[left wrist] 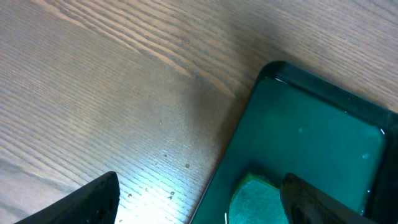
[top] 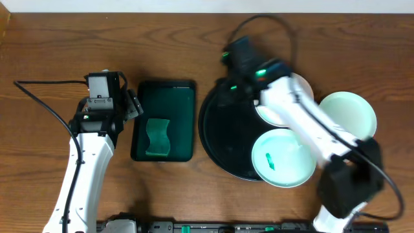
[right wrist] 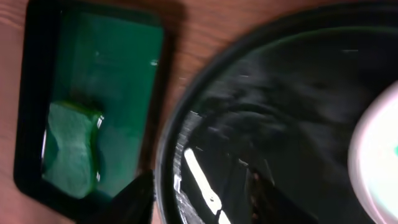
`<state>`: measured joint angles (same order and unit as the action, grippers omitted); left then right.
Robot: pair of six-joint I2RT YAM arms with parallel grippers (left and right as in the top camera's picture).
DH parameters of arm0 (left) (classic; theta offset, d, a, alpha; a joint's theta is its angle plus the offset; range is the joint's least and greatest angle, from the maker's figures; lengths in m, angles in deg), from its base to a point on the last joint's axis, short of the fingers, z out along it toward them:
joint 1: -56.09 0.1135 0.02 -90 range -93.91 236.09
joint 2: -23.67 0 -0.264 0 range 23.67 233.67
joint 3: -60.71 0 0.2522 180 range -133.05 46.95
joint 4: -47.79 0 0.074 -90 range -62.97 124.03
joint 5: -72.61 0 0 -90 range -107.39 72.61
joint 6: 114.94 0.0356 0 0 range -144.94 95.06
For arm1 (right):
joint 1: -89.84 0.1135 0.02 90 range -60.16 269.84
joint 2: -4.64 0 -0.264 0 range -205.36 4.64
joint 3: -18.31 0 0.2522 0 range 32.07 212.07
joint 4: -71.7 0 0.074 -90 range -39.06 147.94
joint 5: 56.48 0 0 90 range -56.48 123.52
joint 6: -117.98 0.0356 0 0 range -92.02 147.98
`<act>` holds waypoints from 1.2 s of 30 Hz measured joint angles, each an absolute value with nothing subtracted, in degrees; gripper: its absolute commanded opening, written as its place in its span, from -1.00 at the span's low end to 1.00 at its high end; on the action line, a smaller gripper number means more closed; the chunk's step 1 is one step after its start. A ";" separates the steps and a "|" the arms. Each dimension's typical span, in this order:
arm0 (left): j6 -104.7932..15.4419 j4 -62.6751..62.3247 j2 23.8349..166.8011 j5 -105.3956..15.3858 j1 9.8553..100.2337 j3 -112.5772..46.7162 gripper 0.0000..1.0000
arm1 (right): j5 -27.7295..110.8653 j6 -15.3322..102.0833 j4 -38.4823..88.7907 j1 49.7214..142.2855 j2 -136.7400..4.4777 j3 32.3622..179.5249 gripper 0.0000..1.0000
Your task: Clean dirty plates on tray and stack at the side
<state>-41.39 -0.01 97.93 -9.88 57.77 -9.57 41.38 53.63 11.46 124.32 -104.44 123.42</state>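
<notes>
The black round tray (top: 208,133) holds two plates. One white plate (top: 279,115) lies half under my right arm. One pale mint plate (top: 284,158) with a green smear overhangs the tray's front right rim. A third mint plate (top: 349,113) lies on the table right of the tray. My right gripper (top: 223,87) is open and empty, well above the tray's left rim (right wrist: 171,143), with a plate edge (right wrist: 376,155) at the far right of the right wrist view. My left gripper (top: 134,103) is open and empty, and its jaws (left wrist: 199,205) hover high by the green tray's left edge.
A rectangular dark green tray (top: 174,97) stands between the arms and holds a green sponge (top: 157,137). The sponge also shows in the left wrist view (left wrist: 258,202) and the right wrist view (right wrist: 71,149). The table top is brown wood (top: 52,45).
</notes>
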 measured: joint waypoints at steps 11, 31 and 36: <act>-41.39 0.01 97.93 -9.88 57.77 -9.57 0.66 | 32.05 61.69 19.02 133.39 -110.29 123.51 -0.30; -41.39 -0.01 97.93 -9.88 57.77 -9.57 0.66 | 24.01 66.81 18.35 141.83 -111.25 123.53 -0.44; -41.39 -0.01 97.91 -9.88 57.77 -9.57 0.66 | 23.00 67.68 18.56 141.83 -112.48 123.53 -0.59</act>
<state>-41.39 -0.01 97.91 -9.88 57.77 -9.57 23.00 67.68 18.56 141.83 -112.48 123.53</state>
